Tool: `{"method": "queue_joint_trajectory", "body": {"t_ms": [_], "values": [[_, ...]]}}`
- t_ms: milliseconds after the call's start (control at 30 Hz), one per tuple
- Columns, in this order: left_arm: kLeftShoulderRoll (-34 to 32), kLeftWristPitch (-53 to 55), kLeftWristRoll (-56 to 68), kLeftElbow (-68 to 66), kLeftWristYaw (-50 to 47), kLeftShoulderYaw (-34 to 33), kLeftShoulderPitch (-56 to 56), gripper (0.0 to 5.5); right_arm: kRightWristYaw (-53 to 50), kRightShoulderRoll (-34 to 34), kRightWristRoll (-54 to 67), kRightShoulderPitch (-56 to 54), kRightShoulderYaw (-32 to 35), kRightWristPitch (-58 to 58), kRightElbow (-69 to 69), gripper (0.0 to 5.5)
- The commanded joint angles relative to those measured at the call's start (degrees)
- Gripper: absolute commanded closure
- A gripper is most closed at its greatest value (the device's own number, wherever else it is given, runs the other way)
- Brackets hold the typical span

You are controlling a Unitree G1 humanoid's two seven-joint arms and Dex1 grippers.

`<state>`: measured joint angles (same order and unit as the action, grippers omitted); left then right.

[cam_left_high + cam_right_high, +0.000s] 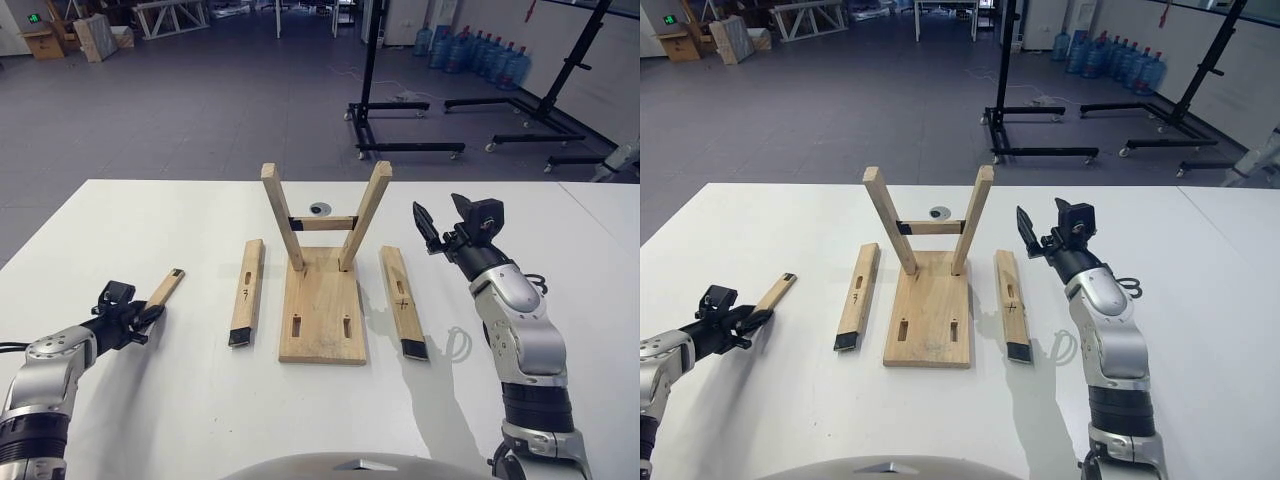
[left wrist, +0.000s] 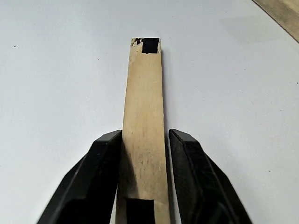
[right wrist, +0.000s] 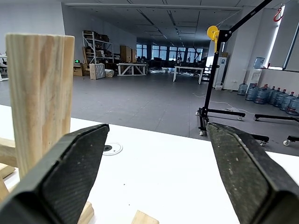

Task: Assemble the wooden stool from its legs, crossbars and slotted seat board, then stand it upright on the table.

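Note:
The slotted seat board (image 1: pixel 322 318) lies flat mid-table. Two legs (image 1: pixel 283 215) (image 1: pixel 366 212) stand in its far slots, splayed outward and joined by a crossbar (image 1: pixel 324 223). A loose leg (image 1: pixel 247 290) lies left of the board and another (image 1: pixel 402 298) lies right of it. Farther left, a thin crossbar (image 1: pixel 166 288) (image 2: pixel 144 93) rests on the table. My left gripper (image 1: pixel 140 318) (image 2: pixel 145 135) is closing on its near end, one finger on each side. My right gripper (image 1: pixel 440 222) (image 3: pixel 154 177) hangs open above the table, just right of the right standing leg (image 3: pixel 42 93).
A round cable port (image 1: pixel 320 209) sits in the white table (image 1: pixel 560 230) behind the standing legs. Black wheeled stands (image 1: pixel 405 110) are on the floor beyond the table's far edge. Bare tabletop stretches to the right of my right arm.

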<state>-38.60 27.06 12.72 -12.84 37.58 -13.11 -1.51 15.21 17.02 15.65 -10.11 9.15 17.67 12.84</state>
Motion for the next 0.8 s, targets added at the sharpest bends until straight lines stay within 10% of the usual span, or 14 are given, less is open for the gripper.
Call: {"method": "queue_joint_trajectory", "body": {"t_ms": [33,467,800], "values": [[1.44,2.71,-3.07,-2.65,-1.64,4.41,-2.29,4.22,0.03,0.0,1.01,-0.82,0.36,1.83,0.98,1.63],[13.44,-18.52,3.2,25.66,-8.33,4.5,8.94,4.22,8.53,-4.49,39.24,2.53,0.84,20.88,13.14,1.63],[14.91,-21.51,5.43,29.26,-1.19,12.81,14.17,4.22,5.29,-12.81,44.27,-2.19,-1.8,19.54,6.98,1.63]]}}
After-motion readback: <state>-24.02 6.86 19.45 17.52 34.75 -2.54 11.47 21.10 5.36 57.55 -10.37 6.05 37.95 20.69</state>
